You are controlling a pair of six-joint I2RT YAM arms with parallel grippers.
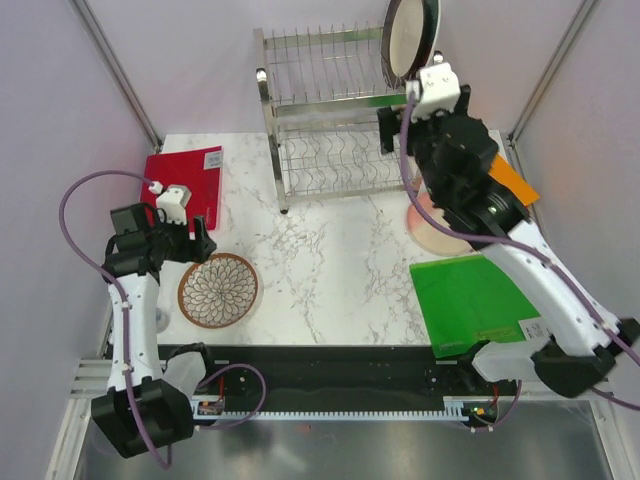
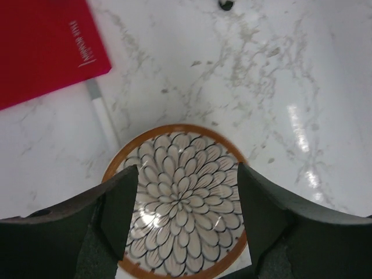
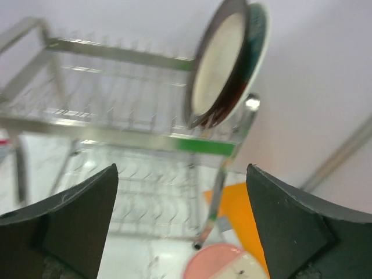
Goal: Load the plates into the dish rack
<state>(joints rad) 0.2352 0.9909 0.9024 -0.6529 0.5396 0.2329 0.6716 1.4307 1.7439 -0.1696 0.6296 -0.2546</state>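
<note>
The dish rack stands at the back of the table. Two plates stand upright at the right end of its upper shelf, a dark-rimmed cream one and a red-and-teal one. My right gripper hangs open just below them and holds nothing. A pink-and-cream plate lies on the table, partly under the right arm. The brown petal-pattern plate lies flat at the left. My left gripper hovers open over that brown plate, one finger on each side, without gripping it.
A red board lies behind the left gripper. A green board lies at the near right and an orange board at the far right. Slanted frame poles rise at both back corners.
</note>
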